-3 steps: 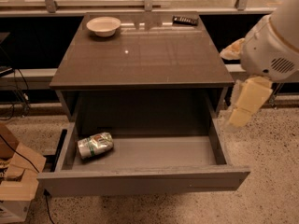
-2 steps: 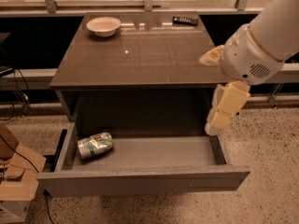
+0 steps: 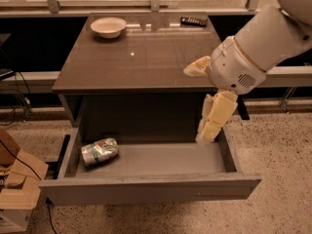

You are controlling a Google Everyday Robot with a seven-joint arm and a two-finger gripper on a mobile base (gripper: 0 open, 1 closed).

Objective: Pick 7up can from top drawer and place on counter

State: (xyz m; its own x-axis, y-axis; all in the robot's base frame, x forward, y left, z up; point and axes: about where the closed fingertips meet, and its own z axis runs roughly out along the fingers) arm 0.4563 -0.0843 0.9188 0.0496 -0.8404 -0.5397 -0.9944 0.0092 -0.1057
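Note:
The 7up can point(image 3: 99, 151) lies on its side, dented, in the left end of the open top drawer point(image 3: 146, 189). The counter point(image 3: 146, 57) is the glossy slab above the drawer. My gripper point(image 3: 194, 105) is open and empty. It hangs over the drawer's right end, at the counter's front right corner. One finger point(image 3: 196, 67) lies over the counter's edge and the other finger point(image 3: 213, 117) points down into the drawer. The gripper is well to the right of the can and apart from it.
A shallow white bowl point(image 3: 108, 27) and a dark remote point(image 3: 193, 21) sit at the back of the counter. A cardboard box point(image 3: 14, 182) and cables stand on the floor to the left. A rail and window run behind the cabinet.
My arm has swung left, from beside the cabinet to over the counter's front right corner and the drawer's right end. The can has not moved.

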